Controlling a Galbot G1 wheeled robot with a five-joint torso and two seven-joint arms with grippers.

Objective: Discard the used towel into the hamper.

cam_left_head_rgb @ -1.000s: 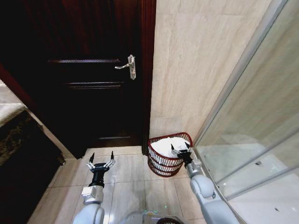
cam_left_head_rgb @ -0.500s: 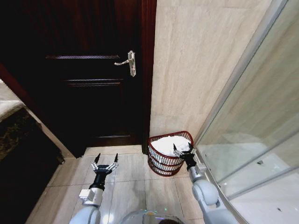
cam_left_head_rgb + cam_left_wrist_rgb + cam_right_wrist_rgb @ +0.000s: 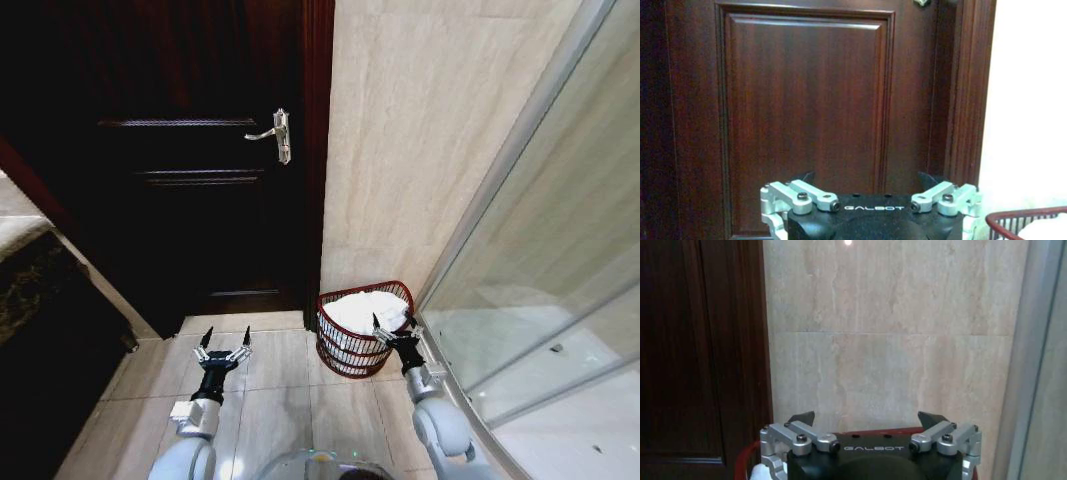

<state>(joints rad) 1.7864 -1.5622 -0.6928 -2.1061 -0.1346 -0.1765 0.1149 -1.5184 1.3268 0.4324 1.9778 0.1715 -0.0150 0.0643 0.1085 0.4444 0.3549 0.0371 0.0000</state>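
Left to right: dark wood door (image 3: 200, 150) with its lever handle (image 3: 275, 138) fills the left half, then the beige tiled wall (image 3: 420, 140), then the glass shower panel (image 3: 560, 260) on the right. Floor is pale tile (image 3: 275, 375).

Our left gripper (image 3: 222, 345) hangs low over the floor in front of the door, jaws spread, nothing between them. It points at the door panel and sits well apart from the hamper; in the left wrist view only a sliver of the rim (image 3: 1023, 220) shows at the edge.

The hamper (image 3: 362, 330) stands on the floor in the corner, near the door frame and just beside the shower track. A white towel (image 3: 365, 308) lies heaped inside, reaching about rim height; no clear long axis, it's a bunched pile.

Our right gripper (image 3: 393, 327) is at the hamper's near-right rim, jaws spread and empty, pointing toward the wall. It's clearly the nearer arm. The towel lies just ahead of and below those jaws.

Our read: towel is already in, neither gripper holds it. The tight spot is the rim, with the glass close on the right.
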